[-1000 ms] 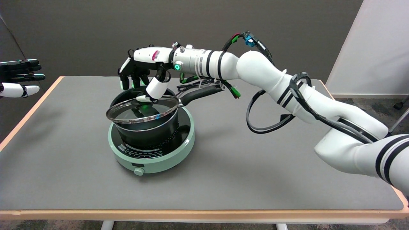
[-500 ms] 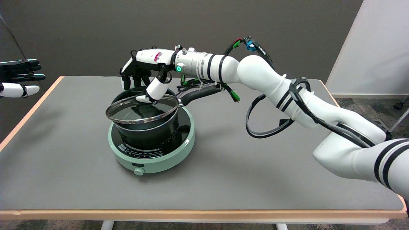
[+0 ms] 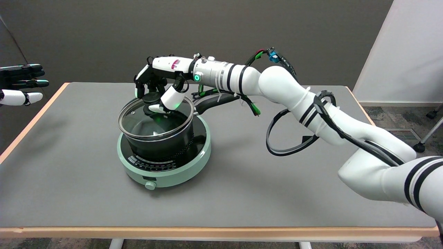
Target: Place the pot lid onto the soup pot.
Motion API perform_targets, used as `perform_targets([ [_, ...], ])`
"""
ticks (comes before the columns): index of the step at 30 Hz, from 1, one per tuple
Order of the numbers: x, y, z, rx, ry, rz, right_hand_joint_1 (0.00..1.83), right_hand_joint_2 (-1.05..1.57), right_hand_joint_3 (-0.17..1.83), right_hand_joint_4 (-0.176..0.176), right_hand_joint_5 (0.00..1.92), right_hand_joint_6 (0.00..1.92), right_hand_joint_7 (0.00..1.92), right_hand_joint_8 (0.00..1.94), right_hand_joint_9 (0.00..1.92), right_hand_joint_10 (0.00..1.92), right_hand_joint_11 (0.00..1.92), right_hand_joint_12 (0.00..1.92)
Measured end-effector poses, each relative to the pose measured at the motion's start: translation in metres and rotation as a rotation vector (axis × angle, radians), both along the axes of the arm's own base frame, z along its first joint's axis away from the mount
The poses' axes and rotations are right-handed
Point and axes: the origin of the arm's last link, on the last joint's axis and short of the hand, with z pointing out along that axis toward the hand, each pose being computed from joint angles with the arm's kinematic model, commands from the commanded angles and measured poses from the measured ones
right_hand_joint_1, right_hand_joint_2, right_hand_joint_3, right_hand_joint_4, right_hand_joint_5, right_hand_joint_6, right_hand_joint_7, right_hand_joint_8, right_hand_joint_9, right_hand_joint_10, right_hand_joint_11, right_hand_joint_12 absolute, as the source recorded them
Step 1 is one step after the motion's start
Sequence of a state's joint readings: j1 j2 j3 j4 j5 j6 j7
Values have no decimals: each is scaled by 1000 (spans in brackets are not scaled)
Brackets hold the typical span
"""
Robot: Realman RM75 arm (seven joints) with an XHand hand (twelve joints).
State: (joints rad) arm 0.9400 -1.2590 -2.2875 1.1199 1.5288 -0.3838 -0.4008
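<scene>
It looks like a lab or test room: a bare grey table stands before plain dark wall panels.

The markings on the cooker are too small to read.

A single head view serves here, so no second view shares any part of the scene. The camera sits above the near side of the table, looking down and across it toward the dark far wall. It stands back enough to take in nearly the whole tabletop: the near edge runs along the bottom of the picture, the far edge lies about a third of the way down, and both the left and right edges show. The right arm enters from the lower right, large in the picture where it is nearest the lens. A pale panel fills the upper right.
</scene>
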Motion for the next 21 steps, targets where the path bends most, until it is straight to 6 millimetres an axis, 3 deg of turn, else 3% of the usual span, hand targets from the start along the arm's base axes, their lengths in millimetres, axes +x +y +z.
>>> perform_targets([
  [21, -6, -1, 3, -23, -18, -6, 1012, 642, 908, 124, 746, 626, 954, 573, 826, 1262, 352, 1843],
])
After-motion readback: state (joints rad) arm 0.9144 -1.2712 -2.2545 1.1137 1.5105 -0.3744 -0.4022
